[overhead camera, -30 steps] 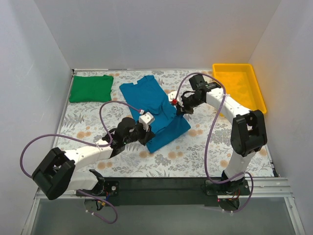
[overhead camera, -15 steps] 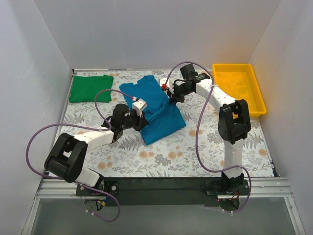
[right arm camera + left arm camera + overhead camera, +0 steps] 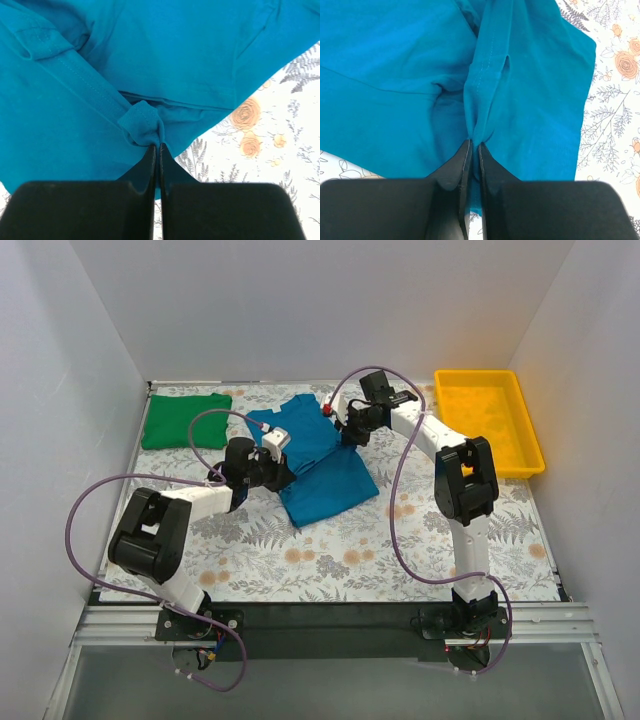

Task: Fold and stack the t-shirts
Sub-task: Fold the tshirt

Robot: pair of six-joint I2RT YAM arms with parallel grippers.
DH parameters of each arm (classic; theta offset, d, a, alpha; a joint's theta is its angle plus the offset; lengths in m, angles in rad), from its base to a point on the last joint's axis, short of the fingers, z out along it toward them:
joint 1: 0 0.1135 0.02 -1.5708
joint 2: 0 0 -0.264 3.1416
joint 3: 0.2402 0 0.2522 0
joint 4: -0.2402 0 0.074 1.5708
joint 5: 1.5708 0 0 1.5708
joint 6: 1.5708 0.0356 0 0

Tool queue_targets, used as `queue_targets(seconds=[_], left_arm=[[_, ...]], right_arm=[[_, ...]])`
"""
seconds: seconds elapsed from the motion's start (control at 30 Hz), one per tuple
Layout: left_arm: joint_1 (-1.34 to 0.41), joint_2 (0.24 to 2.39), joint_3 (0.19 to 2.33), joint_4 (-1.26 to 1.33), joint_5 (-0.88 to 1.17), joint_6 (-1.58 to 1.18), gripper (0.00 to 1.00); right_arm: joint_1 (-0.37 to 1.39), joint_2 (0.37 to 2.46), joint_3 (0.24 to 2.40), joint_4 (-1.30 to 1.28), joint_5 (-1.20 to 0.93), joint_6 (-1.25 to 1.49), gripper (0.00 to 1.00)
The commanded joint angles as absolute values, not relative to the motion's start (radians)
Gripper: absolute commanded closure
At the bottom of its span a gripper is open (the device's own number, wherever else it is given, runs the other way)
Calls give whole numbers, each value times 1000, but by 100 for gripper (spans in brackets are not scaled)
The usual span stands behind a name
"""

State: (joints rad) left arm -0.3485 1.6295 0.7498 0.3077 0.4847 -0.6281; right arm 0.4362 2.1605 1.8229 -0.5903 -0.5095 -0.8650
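The teal-blue t-shirt [image 3: 322, 472] lies partly folded in the middle of the table. My left gripper [image 3: 284, 472] is shut on its hemmed edge at the shirt's left side; the left wrist view shows that teal-blue t-shirt [image 3: 520, 85] bunched between the left gripper [image 3: 474, 146]. My right gripper [image 3: 346, 433] is shut on a fold of the same shirt near its top right; the teal-blue t-shirt [image 3: 150, 60] puckers at the right gripper [image 3: 158, 146]. The green t-shirt [image 3: 186, 419] lies folded at the back left.
A yellow tray [image 3: 470, 390] stands at the back right corner. The floral table cover [image 3: 400, 540] shows bare in front of the shirt. White walls enclose the table on three sides.
Both grippers have carried the teal shirt's near edge away from the arms' bases, toward the back of the table. The shirt's lower part now lies folded over and sits further back.
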Motion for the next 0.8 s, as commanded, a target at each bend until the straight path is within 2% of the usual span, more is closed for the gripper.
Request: queue_targets(seconds=[0.0,0.77], left_arm=[[-339,1623,784,311,514,-614,100],[-296,1675,836,302,502,-620,100]], right_arm=[[439,2171,1890,-534,-488,-816,99],[442,2207,1902,-492,-460,-759,99]])
